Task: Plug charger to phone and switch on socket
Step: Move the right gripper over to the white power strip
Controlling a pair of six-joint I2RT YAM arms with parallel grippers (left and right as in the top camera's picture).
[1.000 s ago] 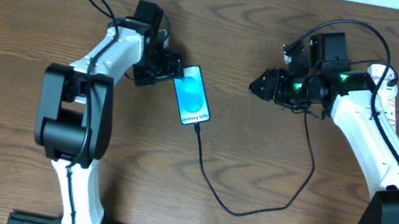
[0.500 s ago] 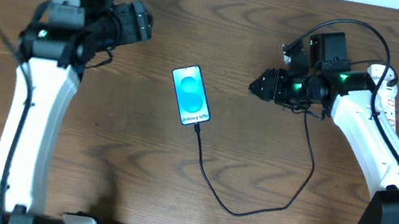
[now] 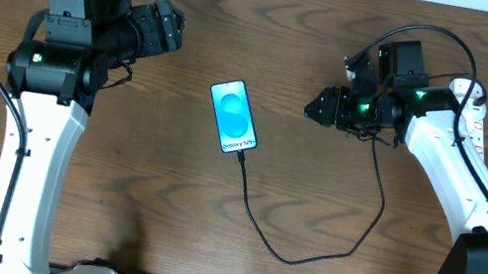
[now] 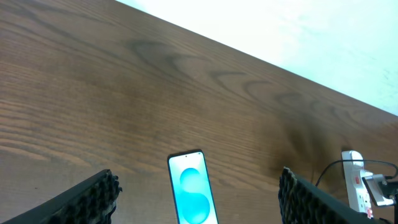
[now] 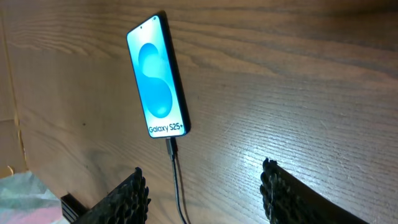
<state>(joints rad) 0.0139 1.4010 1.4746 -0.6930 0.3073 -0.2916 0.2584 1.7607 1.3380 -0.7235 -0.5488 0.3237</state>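
Counter: brown wood grain; it carries the phone, the charger and the socket.
Phone: lies flat, screen up, near the middle of the counter between the two arms. The screen glows blue-teal with round shapes. The right wrist view shows the words "Galaxy S25+" near its lower edge.
Charger: a thin black cable. Its plug tip sits against the phone's lower edge, seemingly seated in the port. From there the cable loops toward the near edge of the counter, then climbs back up toward the right arm.
Socket: a white power strip with red marks, seen at the far right of the left wrist view, well apart from the phone. A black cable runs to it. Whether its switch is on, I cannot tell.
Left end effector: held up and to the left of the phone, apart from it. Its ribbed black fingers are spread wide and grip nothing; the phone shows in the gap, farther off.
Right end effector: beside the phone on its right, not touching it. Its fingers are parted widely and empty, with bare counter and the cable showing between them.
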